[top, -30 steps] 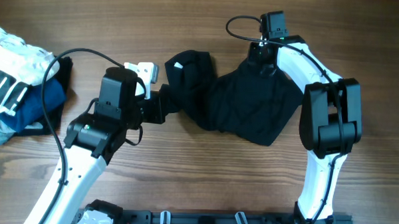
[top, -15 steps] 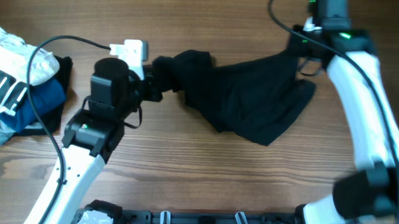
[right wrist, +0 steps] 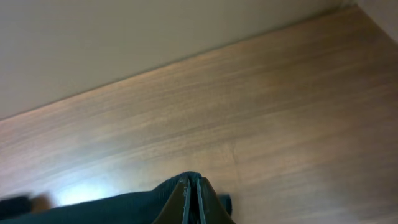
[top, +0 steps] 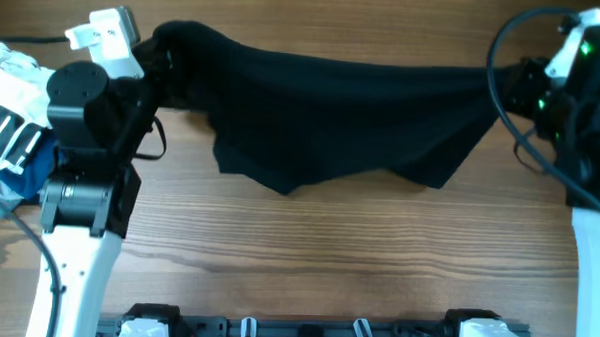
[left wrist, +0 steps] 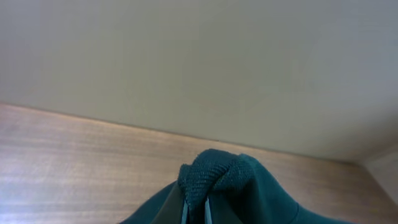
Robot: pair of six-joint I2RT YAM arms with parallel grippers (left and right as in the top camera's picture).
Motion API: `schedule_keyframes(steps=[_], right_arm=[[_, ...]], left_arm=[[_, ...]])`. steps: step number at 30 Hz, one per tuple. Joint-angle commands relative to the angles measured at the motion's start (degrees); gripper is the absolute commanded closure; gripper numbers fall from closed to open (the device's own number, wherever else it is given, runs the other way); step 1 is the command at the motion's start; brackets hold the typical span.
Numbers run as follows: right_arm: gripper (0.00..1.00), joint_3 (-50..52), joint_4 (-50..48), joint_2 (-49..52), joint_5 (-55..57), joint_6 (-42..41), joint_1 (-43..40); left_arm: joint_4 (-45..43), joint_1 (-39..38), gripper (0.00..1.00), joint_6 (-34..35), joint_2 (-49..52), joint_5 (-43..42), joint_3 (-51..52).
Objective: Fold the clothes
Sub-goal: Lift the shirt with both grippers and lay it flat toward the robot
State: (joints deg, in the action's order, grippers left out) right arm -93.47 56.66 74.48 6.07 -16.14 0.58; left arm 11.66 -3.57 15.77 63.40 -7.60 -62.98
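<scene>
T-shirt [top: 342,110] soft, light, sags btwn holds. Left gripper [left wrist: 196,211] & right gripper [right wrist: 191,194] clamped tight on opp. edges. Grab hems/corners.

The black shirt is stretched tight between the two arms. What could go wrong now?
The left fingers and right fingers each pinch only a little of the black T-shirt, so a stretched end might slip out. Its lower edge hangs uneven and could land wrinkled on the table.
</scene>
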Motion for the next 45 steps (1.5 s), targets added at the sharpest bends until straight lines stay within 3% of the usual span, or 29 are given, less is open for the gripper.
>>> schedule_keyframes(steps=[1, 3, 6, 10, 14, 17, 22, 26, 31, 38, 39, 40, 41, 42, 43, 45], right_arm=[[0.96, -0.7, -8.0, 9.0, 1.2, 1.5, -0.3], [0.96, -0.7, -18.6, 13.9, 0.3, 2.7, -0.3], [0.96, -2.2, -28.5, 17.2, -2.5, 3.2, -0.5], [0.96, -9.0, -29.6, 17.2, -2.7, 2.5, -1.4], [0.96, -18.2, -18.3, 16.6, -1.8, 5.1, -2.2], [0.96, -19.2, -4.4, 16.0, 2.6, 6.1, -2.2], [0.96, -14.7, 15.2, 17.2, 9.3, 5.5, -2.2], [0.96, -6.2, 22.0, 17.9, 11.5, 5.2, -2.2], [0.96, 7.6, 24.0, 17.9, 11.5, 1.0, -2.2], [0.96, 17.9, 24.3, 17.9, 11.0, -2.0, -2.2], [0.93, 18.4, 24.8, 17.9, 11.0, -2.0, -2.2], [0.83, 18.7, 25.1, 17.9, 11.0, -2.0, -2.2], [0.63, 18.8, 25.4, 17.9, 11.0, -2.0, -2.2], [0.34, 18.8, 25.6, 17.9, 10.5, -2.0, -2.2], [0.18, 18.8, 25.5, 17.9, 9.9, -2.0, -2.2], [0.14, 18.8, 25.4, 17.9, 8.3, -2.0, -2.2]], left_arm=[[-8.2, 0.4, 0.96, -0.5, 7.6, -1.1, -0.7], [-21.7, 0.5, 0.96, -1.0, 14.2, -1.1, -1.0], [-32.5, 0.4, 0.96, -0.7, 20.6, -1.1, -4.6], [-30.0, 0.5, 0.96, 0.1, 24.3, -1.3, -16.0], [-15.5, 0.9, 0.96, 0.1, 23.9, -4.0, -26.7], [4.9, 0.8, 0.96, 0.1, 22.4, -4.2, -28.5], [37.3, 0.6, 0.96, 0.1, 23.5, -4.2, -28.4], [52.8, -1.3, 0.96, 0.1, 25.7, -4.6, -26.2], [60.9, -6.0, 0.96, 0.1, 27.5, -4.8, -18.8], [61.7, -11.6, 0.96, 0.1, 27.5, -4.8, -9.5], [61.9, -11.9, 0.95, 0.1, 27.5, -4.8, -8.7], [62.0, -12.1, 0.74, -0.1, 27.5, -4.8, -8.0], [62.2, -12.2, 0.57, -0.4, 27.5, -4.7, -7.5], [62.3, -12.2, 0.41, -0.5, 27.5, -4.5, -7.3], [62.4, -12.2, 0.33, -0.5, 27.5, -4.3, -7.2], [62.3, -12.2, 0.26, -0.5, 27.5, -4.0, -7.2]])
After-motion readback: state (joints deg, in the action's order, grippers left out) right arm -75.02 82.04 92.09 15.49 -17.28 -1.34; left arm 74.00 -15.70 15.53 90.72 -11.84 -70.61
